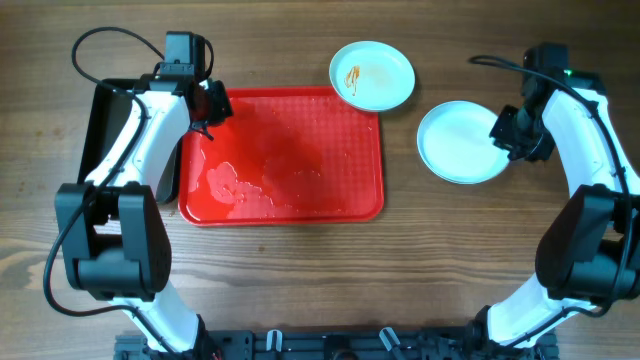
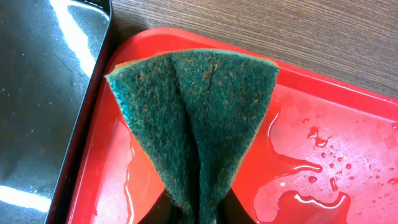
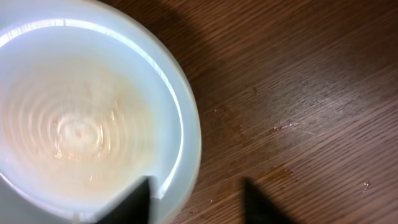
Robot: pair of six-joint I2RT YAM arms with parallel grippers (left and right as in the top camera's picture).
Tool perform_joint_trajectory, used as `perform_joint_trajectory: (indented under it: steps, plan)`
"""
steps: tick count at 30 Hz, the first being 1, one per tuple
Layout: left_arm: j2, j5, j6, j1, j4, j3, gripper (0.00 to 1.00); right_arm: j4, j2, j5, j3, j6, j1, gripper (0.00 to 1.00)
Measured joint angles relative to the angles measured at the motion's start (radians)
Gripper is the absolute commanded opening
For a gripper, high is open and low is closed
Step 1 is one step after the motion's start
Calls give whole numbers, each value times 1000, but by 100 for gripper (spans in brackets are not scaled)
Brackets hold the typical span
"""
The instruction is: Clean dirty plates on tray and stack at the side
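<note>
The red tray (image 1: 300, 150) lies mid-table, wet with puddles and bearing the edge of one plate. A plate (image 1: 372, 75) with orange smears sits partly on the tray's far right corner. A clean-looking pale plate (image 1: 455, 142) lies to the right of the tray; I cannot tell whether another lies under it. My left gripper (image 1: 212, 105) is over the tray's far left corner, shut on a folded green sponge (image 2: 196, 106). My right gripper (image 1: 508, 132) is open and straddles the right rim of the pale plate (image 3: 81, 118), one finger inside the rim and one outside (image 3: 199, 199).
A black tray (image 1: 100, 130) lies along the red tray's left side; it also shows in the left wrist view (image 2: 43, 93). Water pools on the red tray (image 2: 336, 124). Bare wooden table surrounds the pale plate.
</note>
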Motion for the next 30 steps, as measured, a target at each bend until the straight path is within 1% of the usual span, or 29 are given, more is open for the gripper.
perform_joint_trajectory:
  steps: [2, 3, 4, 5, 6, 7, 8, 9, 10, 11, 12, 15, 21, 26, 30]
  plan:
    - [0, 0, 0, 0, 0, 0, 11, 3, 0, -78, 18, -18, 0, 71]
    - [0, 0, 0, 0, 0, 0, 11, 39, 0, -174, 42, -44, 2, 71]
    - [0, 0, 0, 0, 2, 0, 11, 82, 0, -256, 61, -58, 10, 71]
    - [0, 0, 0, 0, 3, 0, 11, 163, -2, -341, 72, -64, 33, 71]
    - [0, 0, 0, 0, 6, 0, 11, 241, -2, -397, 82, -57, 82, 71]
    - [0, 0, 0, 0, 7, 0, 11, 411, 2, -412, 84, -12, 174, 67]
    - [0, 0, 0, 0, 7, 0, 10, 439, 6, -423, 87, 3, 221, 57]
    - [0, 0, 0, 0, 7, 0, 8, 480, 13, -428, 85, 24, 266, 50]
    - [0, 0, 0, 0, 6, 0, 7, 584, 56, -430, 98, 55, 331, 40]
    - [0, 0, -2, 0, 6, 0, 6, 618, 100, -424, 99, 77, 379, 32]
    - [0, 0, -3, 0, 7, 0, 6, 639, 148, -412, 98, 103, 425, 28]
    - [0, 0, -3, 0, 6, 0, 6, 679, 229, -366, 97, 145, 480, 27]
    - [0, 0, -3, 0, 6, 0, 5, 622, 297, -354, 97, 174, 480, 27]
    - [0, 0, -3, 0, 7, 0, 5, 567, 307, -392, 98, 198, 487, 26]
    - [0, 0, -3, 0, 6, 0, 4, 527, 312, -397, 97, 199, 555, 26]
